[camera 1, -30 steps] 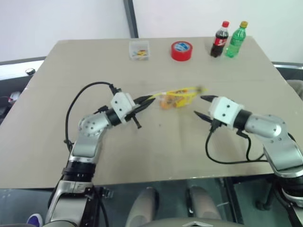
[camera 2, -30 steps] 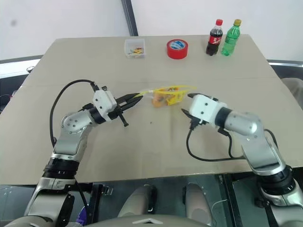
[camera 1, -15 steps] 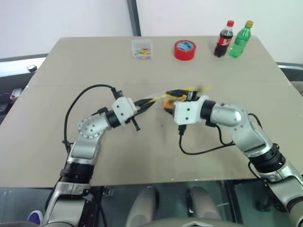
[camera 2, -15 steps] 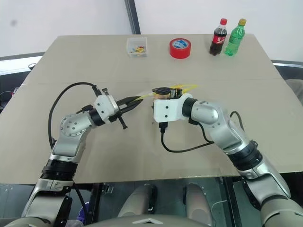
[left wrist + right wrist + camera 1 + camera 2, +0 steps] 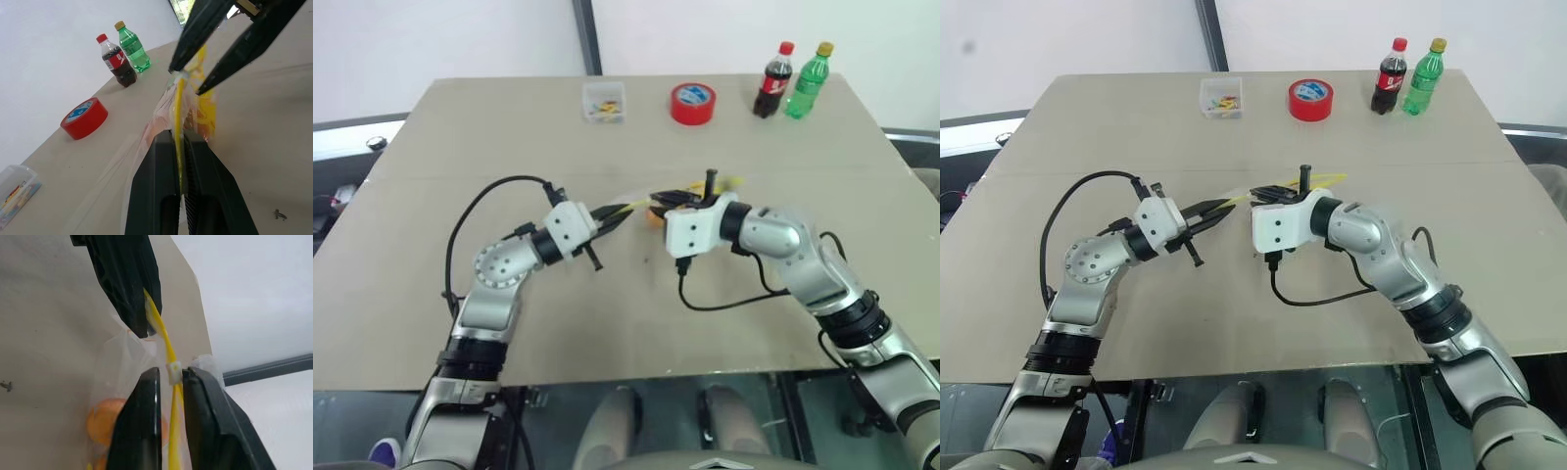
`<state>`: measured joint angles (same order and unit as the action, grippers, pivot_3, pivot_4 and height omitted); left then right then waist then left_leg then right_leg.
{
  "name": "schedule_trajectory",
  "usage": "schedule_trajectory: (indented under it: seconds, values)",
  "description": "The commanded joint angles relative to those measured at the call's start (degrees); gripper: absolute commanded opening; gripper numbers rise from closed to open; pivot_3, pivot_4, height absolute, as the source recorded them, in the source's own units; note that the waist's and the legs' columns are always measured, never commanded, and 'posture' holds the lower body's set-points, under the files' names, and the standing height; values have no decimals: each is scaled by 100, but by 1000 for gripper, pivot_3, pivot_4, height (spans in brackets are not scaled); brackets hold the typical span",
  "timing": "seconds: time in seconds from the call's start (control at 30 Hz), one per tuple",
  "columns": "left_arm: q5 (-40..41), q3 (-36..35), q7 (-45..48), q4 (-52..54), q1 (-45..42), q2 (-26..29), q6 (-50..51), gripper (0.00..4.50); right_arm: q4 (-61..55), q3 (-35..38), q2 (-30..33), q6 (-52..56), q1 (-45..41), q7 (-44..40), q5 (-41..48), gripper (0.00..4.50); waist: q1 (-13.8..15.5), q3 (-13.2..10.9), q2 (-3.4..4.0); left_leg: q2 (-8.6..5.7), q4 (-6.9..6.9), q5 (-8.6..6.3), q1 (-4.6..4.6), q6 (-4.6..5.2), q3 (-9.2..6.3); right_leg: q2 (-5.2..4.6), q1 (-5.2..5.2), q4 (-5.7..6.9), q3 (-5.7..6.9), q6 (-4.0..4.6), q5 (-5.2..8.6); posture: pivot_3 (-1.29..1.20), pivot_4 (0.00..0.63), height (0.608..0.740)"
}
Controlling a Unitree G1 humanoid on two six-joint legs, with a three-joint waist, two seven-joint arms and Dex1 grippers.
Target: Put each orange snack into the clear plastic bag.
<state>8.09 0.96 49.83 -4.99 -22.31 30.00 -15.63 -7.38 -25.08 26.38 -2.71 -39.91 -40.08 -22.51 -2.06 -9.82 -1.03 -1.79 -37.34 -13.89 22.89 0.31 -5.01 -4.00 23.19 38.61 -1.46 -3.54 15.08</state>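
The clear plastic bag (image 5: pixel 122 382) hangs above the surface (image 5: pixel 460 137) between the two sets of fingers, held by its yellow strip (image 5: pixel 179 112). The left gripper (image 5: pixel 179 181) has its fingers pressed together on one end of that strip. The right gripper (image 5: pixel 170 382) has its fingers drawn in around the white zip slider (image 5: pixel 173 372) further along; whether they have truly pinched it, I cannot tell. An orange snack (image 5: pixel 105 418) lies inside the bag, below the right fingers, with what may be a second one under it.

Both pieces seem to be bagged, so the step in hand looks like sealing the mouth. To do it well, the left fingers should keep the strip taut as an anchor while the right fingers run the slider straight along it, away from the left, without twisting the film.

The left arm reaches forward and inward, roughly level. The right forearm crosses inward to meet it, wrist rolled so its fingers straddle the strip.
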Motion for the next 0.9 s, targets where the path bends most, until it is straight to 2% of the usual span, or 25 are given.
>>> schedule_trajectory:
  seconds: [0.03,0.67,0.7,0.73,0.77,0.9]
  values:
    - [11,0,-38,247,-25,50,-133,0,8,86,-52,-266,-193,138,-110,1020,-2,0,0,0,0,0,0,-1,-1,0,0,0,0,0,0,0,150,740]
    - [24,8,-63,353,-8,34,-56,0,255,132,-158,-601,-310,117,-282,1020,-7,0,0,0,0,0,-1,0,1,0,1,1,-1,0,0,0,150,740]
    - [24,7,-66,350,-8,31,-54,0,254,140,-160,-597,-317,116,-278,595,-7,0,0,0,0,0,-1,-1,1,0,1,2,-1,0,0,0,150,740]
    - [25,5,-71,347,-7,29,-50,0,252,147,-161,-593,-321,114,-275,487,-7,0,0,0,0,0,-1,0,0,0,1,2,-1,0,0,0,150,740]
    - [27,4,-74,346,-7,26,-47,0,251,152,-162,-590,-323,112,-274,138,-7,0,0,0,0,0,-1,-1,1,0,1,2,-1,0,0,0,150,740]
    - [24,3,-77,336,-3,24,-55,0,242,179,-174,-570,-318,111,-260,27,-7,0,0,0,0,0,-1,0,1,0,1,2,-1,0,0,0,150,740]
